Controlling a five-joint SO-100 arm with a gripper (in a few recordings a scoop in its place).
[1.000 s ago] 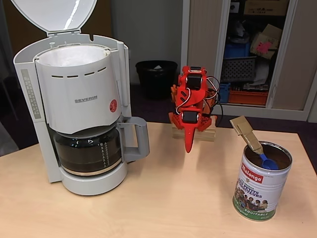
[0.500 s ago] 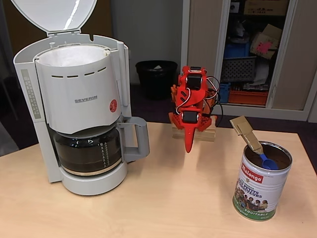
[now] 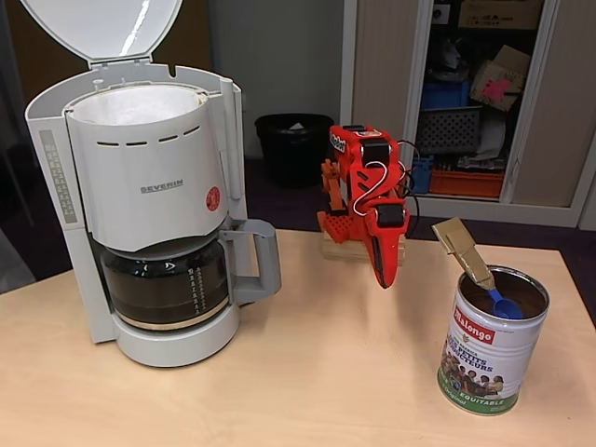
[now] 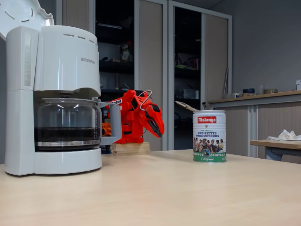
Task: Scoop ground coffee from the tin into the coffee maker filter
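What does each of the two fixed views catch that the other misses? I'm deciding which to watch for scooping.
A fixed view looks down into the tin: the ground coffee, the blue scoop and the white filter in the coffee maker. A fixed view at table height gives the carafe side-on with its dark liquid, and a white cloth on a side table. Both share the coffee maker, the tin, the scoop's handle and the red gripper.

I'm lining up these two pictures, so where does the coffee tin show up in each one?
In a fixed view, the tin stands at lower right on the table, open, a blue scoop inside.
In a fixed view, it stands right of centre, label facing the camera.
Shared landmark: the white coffee maker at left.
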